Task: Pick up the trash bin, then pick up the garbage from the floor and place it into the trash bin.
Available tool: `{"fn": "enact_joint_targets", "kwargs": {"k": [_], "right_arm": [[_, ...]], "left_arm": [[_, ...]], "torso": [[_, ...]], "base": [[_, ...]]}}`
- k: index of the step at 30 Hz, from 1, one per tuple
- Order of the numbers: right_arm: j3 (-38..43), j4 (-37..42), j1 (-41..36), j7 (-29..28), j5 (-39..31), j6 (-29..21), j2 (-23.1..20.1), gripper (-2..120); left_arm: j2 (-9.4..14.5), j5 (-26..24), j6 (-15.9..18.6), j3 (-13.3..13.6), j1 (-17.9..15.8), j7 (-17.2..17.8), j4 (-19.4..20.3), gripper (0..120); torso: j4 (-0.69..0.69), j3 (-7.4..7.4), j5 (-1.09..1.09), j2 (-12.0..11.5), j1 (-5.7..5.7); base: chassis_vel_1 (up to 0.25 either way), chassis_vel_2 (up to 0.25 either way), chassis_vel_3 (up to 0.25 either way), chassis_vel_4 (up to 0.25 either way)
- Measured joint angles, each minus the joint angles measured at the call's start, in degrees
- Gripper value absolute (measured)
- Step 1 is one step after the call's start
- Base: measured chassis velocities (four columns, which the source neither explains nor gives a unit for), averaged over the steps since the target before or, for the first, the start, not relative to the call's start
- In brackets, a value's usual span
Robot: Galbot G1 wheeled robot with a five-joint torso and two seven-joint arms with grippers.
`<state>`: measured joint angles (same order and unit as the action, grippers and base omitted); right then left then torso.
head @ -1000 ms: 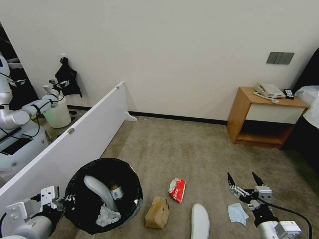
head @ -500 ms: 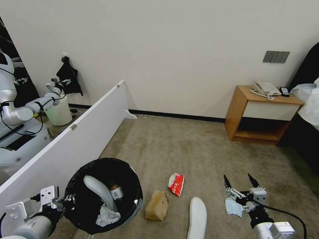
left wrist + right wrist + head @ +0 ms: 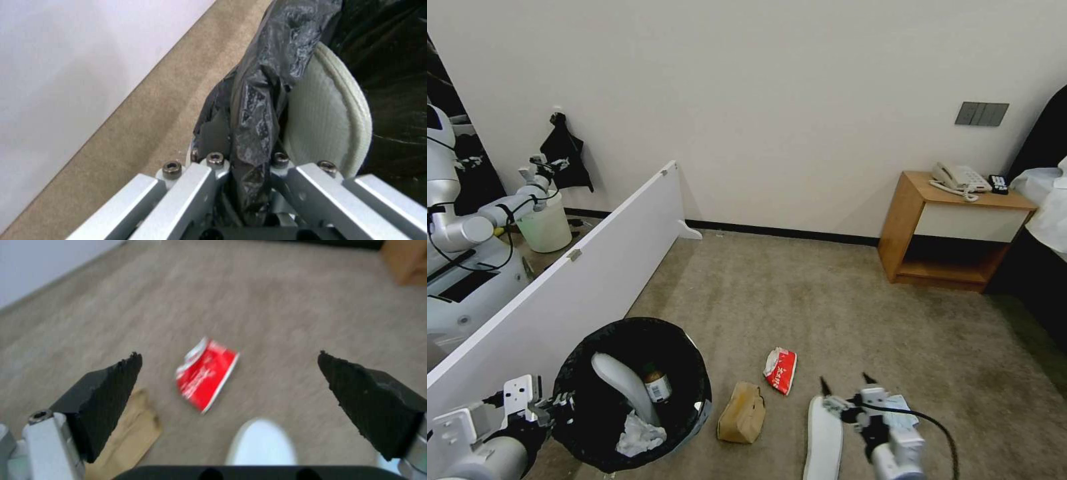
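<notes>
Head view: the bin (image 3: 630,393) sits low on the left beside the white partition (image 3: 580,267), its black bag folded over the rim. Inside lie a white slipper (image 3: 620,383), a small bottle (image 3: 657,387) and a tissue (image 3: 637,433). The left pincer (image 3: 557,408) is clamped on the bin's rim at its near-left side. On the carpet (image 3: 827,313) to the right of the bin lie a brown paper bag (image 3: 742,412), a red packet (image 3: 782,368) and a second slipper (image 3: 823,437). The right pincer (image 3: 846,390) hovers above that slipper's toe with its fingers apart; a pale-blue mask (image 3: 897,410) lies just beside it on the right.

Left wrist view: the left pincer (image 3: 249,163) grips a fold of the black bag (image 3: 258,100) at the rim, the slipper (image 3: 325,123) in the bin right behind it.

Right wrist view: the right pincer (image 3: 231,373) is spread wide, black fingertips (image 3: 111,386) well apart. Between them on the carpet lies the packet (image 3: 206,375), with the paper bag (image 3: 126,436) and the slipper toe (image 3: 262,443) nearer the camera.
</notes>
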<state>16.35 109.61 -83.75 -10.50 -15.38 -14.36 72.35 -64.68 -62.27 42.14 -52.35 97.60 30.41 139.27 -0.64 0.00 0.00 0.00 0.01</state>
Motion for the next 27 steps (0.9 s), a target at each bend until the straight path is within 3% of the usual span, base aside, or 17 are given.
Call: {"fn": "enact_joint_targets", "kwargs": {"k": [9, 16, 27], "right_arm": [[-8.1, -3.1, 4.3, -6.8, -4.1, -6.5, 0.9, 100], [-12.5, -5.4, 6.7, -16.7, -7.3, -14.7, 1.8, 100], [-12.8, -7.9, 8.0, -21.0, -9.7, -19.9, 2.9, 100]], "left_arm": [[-0.2, 0.4, 0.0, 0.0, -0.1, 0.2, 0.2, 2], [-0.6, 1.1, 0.0, 0.0, 0.3, 0.3, 0.5, 2], [-1.0, 1.4, 0.0, -0.3, 0.9, 0.3, 1.3, 2]], "torso": [[-0.01, 0.0, -0.01, 0.0, 0.0], [-0.01, 0.0, -0.01, 0.0, 0.0], [-0.01, 0.0, 0.0, 0.0, 0.0]], "base": [[0.0, 0.0, 0.0, 0.0], [0.0, 0.0, 0.0, 0.0], [0.0, 0.0, 0.0, 0.0]]}}
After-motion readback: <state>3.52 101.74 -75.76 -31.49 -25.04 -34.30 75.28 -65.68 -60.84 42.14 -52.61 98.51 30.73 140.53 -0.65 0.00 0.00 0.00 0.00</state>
